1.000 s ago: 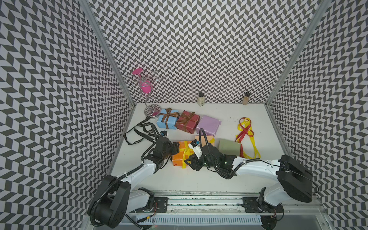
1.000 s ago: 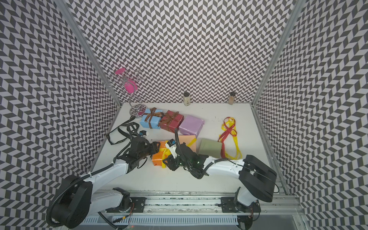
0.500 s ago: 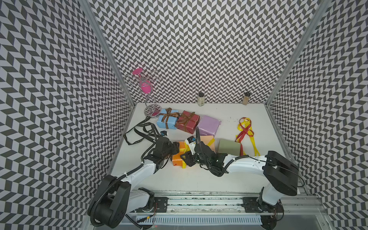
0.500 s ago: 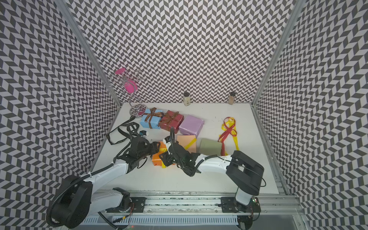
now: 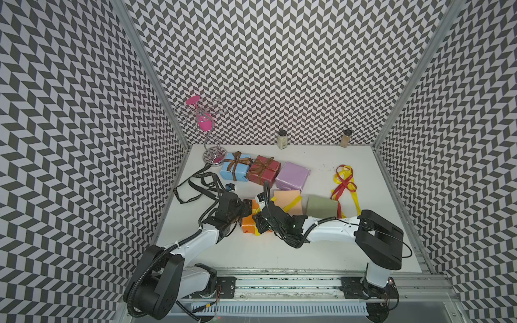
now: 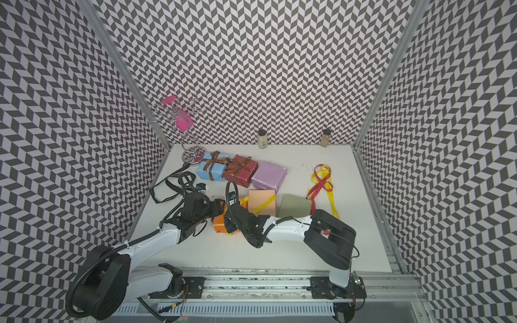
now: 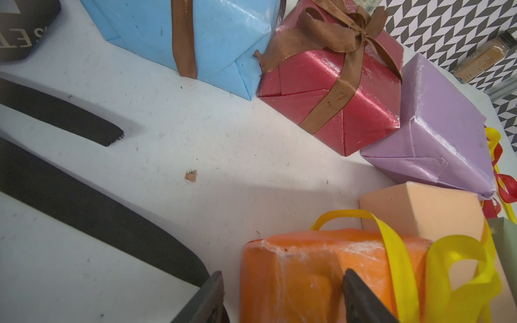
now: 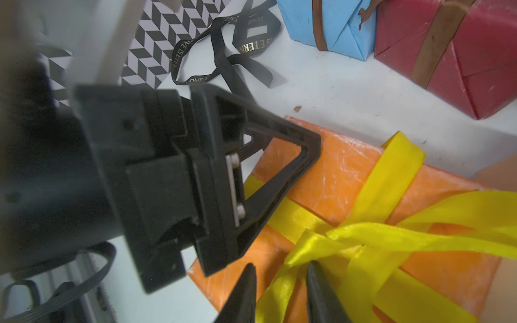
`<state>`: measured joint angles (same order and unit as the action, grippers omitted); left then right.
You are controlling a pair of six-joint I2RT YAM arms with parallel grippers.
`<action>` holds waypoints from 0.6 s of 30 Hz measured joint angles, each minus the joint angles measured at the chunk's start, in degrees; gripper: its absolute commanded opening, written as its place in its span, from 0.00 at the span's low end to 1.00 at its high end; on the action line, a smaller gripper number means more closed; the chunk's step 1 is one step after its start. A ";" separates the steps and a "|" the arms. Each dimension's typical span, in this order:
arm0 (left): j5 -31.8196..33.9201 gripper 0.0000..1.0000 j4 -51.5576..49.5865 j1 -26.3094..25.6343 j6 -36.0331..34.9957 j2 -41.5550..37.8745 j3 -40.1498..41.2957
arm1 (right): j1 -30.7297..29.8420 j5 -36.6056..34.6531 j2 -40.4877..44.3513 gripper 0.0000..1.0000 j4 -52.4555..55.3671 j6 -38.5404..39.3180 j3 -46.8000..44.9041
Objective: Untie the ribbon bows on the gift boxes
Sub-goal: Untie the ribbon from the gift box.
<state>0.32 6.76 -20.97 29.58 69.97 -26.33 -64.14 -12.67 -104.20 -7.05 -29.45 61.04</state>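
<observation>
- White bench [image 5: 251, 251], chevron walls. Both top views hide the fingertips. The right wrist view shows the right end effector [image 8: 282, 265], jaws narrow either side of a yellow ribbon [image 8: 391, 232] tail on the orange box [image 8: 335, 173]; whether they pinch it cannot be told.
- Left wrist view: the left end effector [image 7: 282, 271] stands open, straddling that box's corner.
- Since a second ago, the right end effector has shifted toward the left one; the boxes lie unmoved.
- Six boxes: orange; light blue box [image 5: 235, 170] and dark red box [image 5: 264, 169], both brown-bowed; bare lilac box [image 5: 292, 176], peach box [image 5: 285, 200], olive box [image 5: 320, 214].
- Loose: black ribbon [image 8: 251, 46], red ribbon [image 5: 342, 186].
</observation>
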 measured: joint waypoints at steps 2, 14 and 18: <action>-0.07 0.67 0.28 0.00 0.00 0.22 0.00 | -0.17 -1.38 -0.15 0.18 0.39 0.42 0.11; -0.15 0.67 1.22 0.00 -0.20 0.63 0.07 | -0.13 0.46 3.30 0.00 -1.07 3.65 -4.50; -0.13 0.67 1.55 0.00 -0.22 0.96 0.07 | -0.20 5.55 9.62 0.00 -0.26 5.33 -8.81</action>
<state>0.19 8.32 -20.97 29.36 70.94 -26.26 -64.34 -7.11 -94.59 -7.31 -24.12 52.23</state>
